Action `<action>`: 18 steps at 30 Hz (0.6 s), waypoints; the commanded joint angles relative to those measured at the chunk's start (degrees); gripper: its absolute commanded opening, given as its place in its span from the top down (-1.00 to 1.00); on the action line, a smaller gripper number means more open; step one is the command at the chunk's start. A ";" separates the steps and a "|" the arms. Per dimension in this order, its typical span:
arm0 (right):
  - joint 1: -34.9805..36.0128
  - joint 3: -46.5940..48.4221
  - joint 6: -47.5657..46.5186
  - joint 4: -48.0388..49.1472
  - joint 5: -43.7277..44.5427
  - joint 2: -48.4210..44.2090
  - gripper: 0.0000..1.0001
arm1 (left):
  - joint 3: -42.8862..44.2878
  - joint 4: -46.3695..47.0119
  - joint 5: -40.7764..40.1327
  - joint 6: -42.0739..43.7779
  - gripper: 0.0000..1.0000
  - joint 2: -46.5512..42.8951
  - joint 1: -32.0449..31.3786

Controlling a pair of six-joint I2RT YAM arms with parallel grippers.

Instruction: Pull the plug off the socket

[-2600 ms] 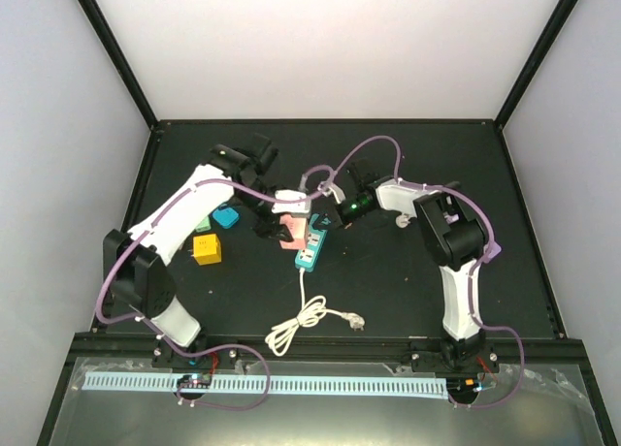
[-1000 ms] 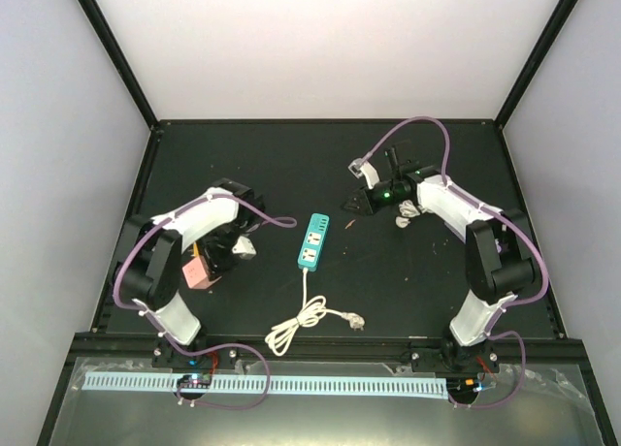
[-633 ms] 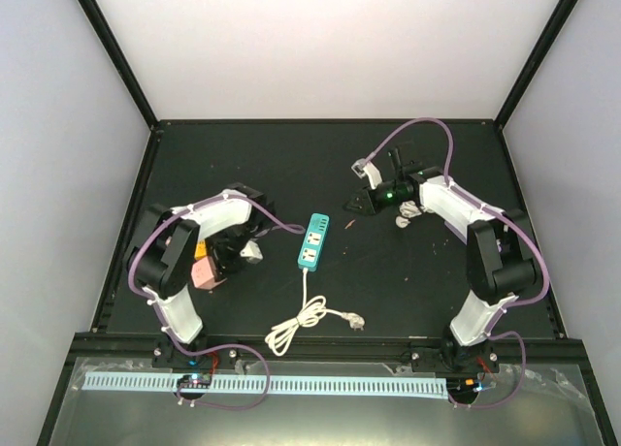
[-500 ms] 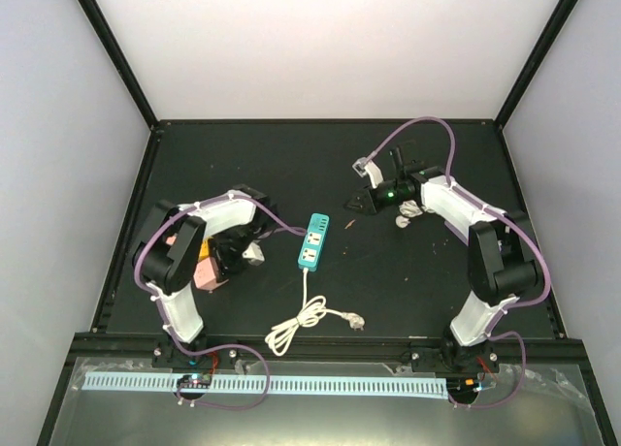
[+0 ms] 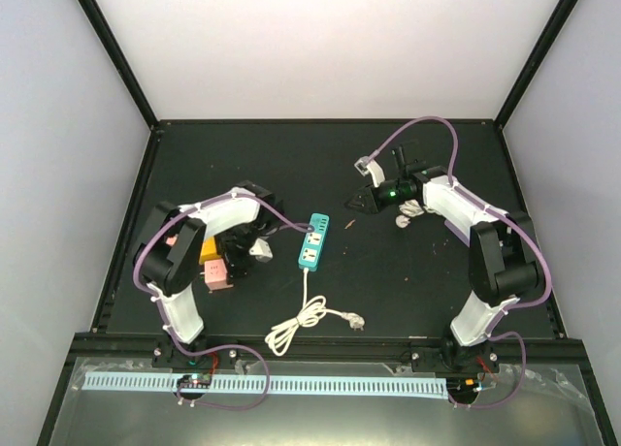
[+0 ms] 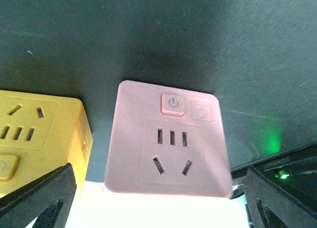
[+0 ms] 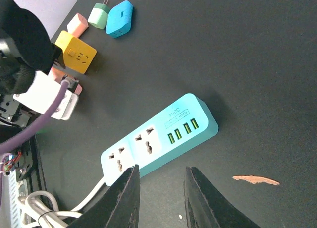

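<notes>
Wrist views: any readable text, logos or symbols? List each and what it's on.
Power symbol (circle with a bar): on the square button of the pink socket cube.
Small button beside it: faint icon, too blurred to read.
Teal power strip: a line of print next to the green USB ports, too small to read.
Yellow cube: dark mark on its face, not legible.
No words or numbers can be read.
</notes>
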 commanded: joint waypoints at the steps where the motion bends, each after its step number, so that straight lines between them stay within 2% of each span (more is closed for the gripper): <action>1: -0.27 -0.48 0.23 0.60 -1.07 -1.51 0.42 | 3.27 -1.76 4.79 0.99 -0.97 -3.67 -0.72; 7: -0.35 0.87 -0.81 -0.91 -0.89 -3.45 0.41 | 7.52 -5.32 9.15 1.71 -0.97 -7.11 -0.87; 10: -0.44 1.08 -2.29 -1.77 -0.78 -6.05 0.35 | 11.56 -5.83 16.25 3.24 -0.97 -10.13 -0.98; 15: 0.63 -2.63 -11.06 -3.50 -0.88 -12.67 0.02 | 14.88 -2.67 26.44 3.76 -0.98 -16.19 -0.30; 18: 7.06 -4.86 -18.78 -7.87 3.72 -15.29 -0.15 | 16.21 0.55 30.97 1.63 -0.98 -19.27 2.06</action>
